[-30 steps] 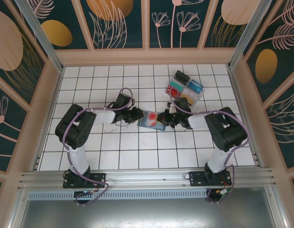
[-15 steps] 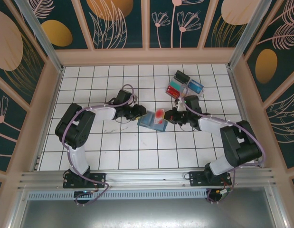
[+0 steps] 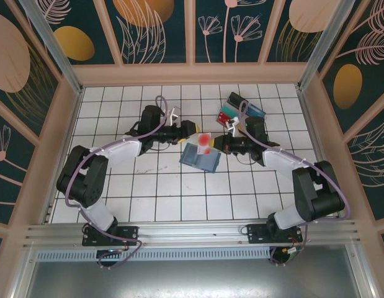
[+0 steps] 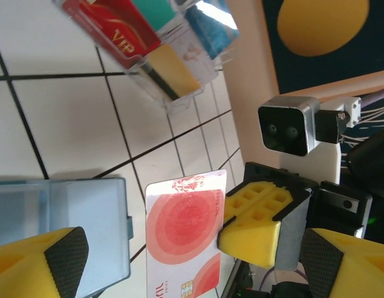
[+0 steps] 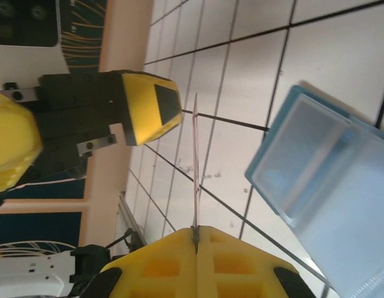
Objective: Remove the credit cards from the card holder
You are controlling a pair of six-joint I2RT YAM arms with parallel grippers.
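The card holder [image 3: 200,158] is a blue-grey wallet lying open on the white tiles. One of the credit cards [image 3: 205,141], red and white, is held face up just above the holder's far side. My right gripper [image 3: 217,144] is shut on the card's right edge. In the right wrist view the card [image 5: 195,161] shows edge-on, pinched between my yellow pads [image 5: 167,261], with the card holder [image 5: 328,186] to the right. My left gripper [image 3: 185,123] stands open, left of the card and apart from it. In the left wrist view the card [image 4: 185,230] faces me beside the card holder [image 4: 61,223].
A clear plastic tray [image 3: 241,110] with coloured compartments stands behind the right gripper, also the tray [image 4: 151,43] at the top of the left wrist view. Wooden walls border the tiled floor on three sides. Bare tiles lie in front of the card holder.
My left gripper has opened, let go of the card holder and moved up. The right gripper has pulled the red-and-white card up out of the holder.
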